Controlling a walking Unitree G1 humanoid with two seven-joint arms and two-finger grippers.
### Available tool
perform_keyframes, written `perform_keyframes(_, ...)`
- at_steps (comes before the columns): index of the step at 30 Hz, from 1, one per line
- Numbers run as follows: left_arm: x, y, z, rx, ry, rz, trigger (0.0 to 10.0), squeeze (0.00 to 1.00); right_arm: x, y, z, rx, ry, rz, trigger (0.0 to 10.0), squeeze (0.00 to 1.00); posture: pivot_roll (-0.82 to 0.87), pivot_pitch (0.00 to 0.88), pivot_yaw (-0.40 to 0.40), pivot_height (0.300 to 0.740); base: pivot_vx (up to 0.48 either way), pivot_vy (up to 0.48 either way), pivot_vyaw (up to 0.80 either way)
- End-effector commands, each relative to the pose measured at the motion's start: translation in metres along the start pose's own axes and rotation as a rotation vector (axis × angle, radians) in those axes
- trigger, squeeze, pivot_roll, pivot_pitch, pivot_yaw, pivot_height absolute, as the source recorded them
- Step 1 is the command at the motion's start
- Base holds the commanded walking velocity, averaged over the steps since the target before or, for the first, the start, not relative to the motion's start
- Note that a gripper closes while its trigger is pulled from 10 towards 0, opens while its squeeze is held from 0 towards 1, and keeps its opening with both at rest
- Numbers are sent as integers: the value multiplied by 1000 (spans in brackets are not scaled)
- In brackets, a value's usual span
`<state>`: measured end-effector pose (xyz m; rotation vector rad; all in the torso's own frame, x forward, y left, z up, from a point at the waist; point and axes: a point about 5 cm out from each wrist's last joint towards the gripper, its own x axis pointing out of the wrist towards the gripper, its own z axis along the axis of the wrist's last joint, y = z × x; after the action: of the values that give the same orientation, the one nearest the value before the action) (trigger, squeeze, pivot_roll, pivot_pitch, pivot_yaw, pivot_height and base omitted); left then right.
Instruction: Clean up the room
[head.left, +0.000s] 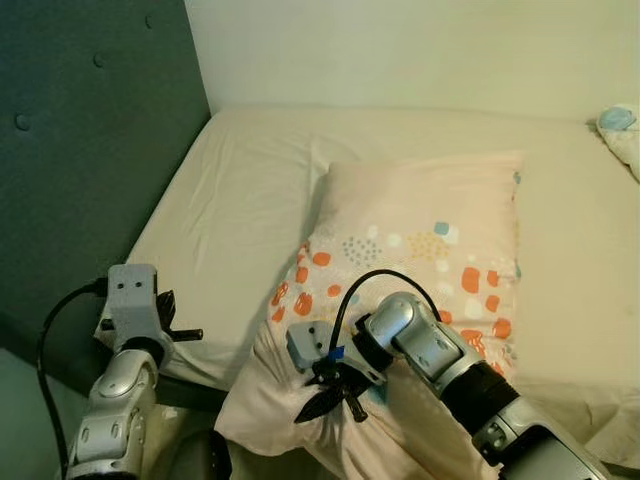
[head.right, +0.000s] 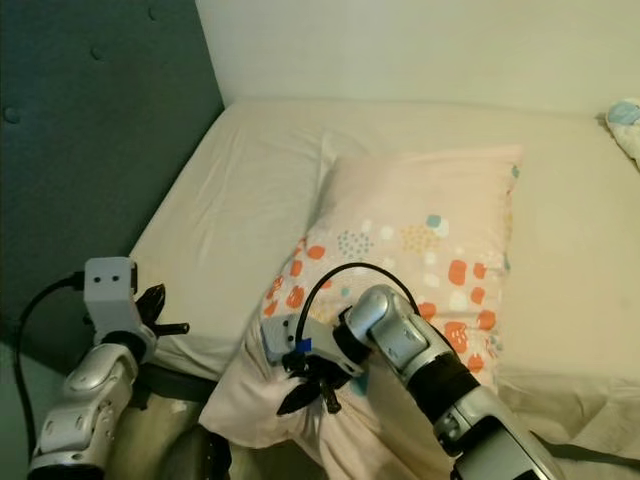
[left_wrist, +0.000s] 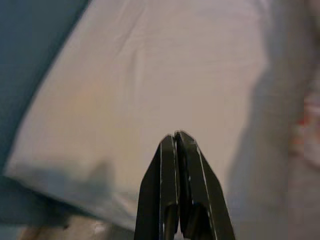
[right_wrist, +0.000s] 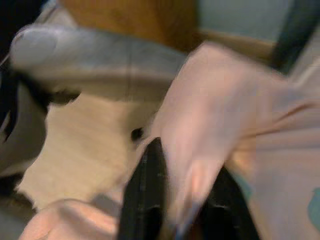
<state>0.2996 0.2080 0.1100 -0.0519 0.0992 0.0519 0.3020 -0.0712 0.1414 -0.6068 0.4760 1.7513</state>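
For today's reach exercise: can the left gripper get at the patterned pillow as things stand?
Probably yes: the left gripper, shut, hovers at the mattress edge beside the pillow, with bare sheet between; the right gripper already pinches its corner.

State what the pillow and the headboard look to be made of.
Pillow: soft matte woven fabric, probably cotton; it creases and bunches where the right gripper pinches it. Headboard: dark teal upholstery, likely padded textile; button tufts dimple it.
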Motion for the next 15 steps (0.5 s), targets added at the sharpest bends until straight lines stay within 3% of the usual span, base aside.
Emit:
perform_keyframes(1,4,-8,-7,-38,42,-81,10000,0,-10,-5,10,9,-65,-94,10000,1000,-76,174,24,574,0,0,0)
perform_keyframes(2,8,-13,-5,-67,46,-122,10000,0,-18,-8,16,23,-126,-154,10000,0,-80,173,25,574,0,0,0)
perform_keyframes(5,11,-16,-4,-87,48,-148,10000,0,-24,-9,21,34,-168,-192,10000,0,-80,173,25,574,0,0,0)
perform_keyframes(7,19,-21,0,-116,51,-203,10000,0,-43,-12,31,72,-303,-354,10000,0,-87,173,32,574,0,0,0)
perform_keyframes(9,21,-22,1,-120,53,-211,10000,0,-47,-12,33,78,-325,-386,10000,0,-87,173,32,574,0,0,0)
perform_keyframes(10,23,-23,3,-139,48,-223,10000,0,-53,-14,31,131,-359,-480,10000,910,-101,172,43,574,0,0,0)
perform_keyframes(11,26,-25,5,-180,41,-252,10000,0,-61,-16,26,203,-384,-600,10000,1000,-103,171,43,574,0,0,0)
perform_keyframes(12,26,-25,5,-180,41,-252,10000,0,-61,-16,26,203,-384,-600,10000,1000,-103,171,43,574,0,0,0)
perform_keyframes(14,29,-28,7,-244,32,-312,10000,0,-73,-17,15,343,-412,-825,10000,1000,-109,171,39,574,0,0,0)
perform_keyframes(15,29,-28,7,-244,32,-312,10000,0,-73,-17,15,343,-412,-825,10000,1000,-109,171,39,574,0,0,0)
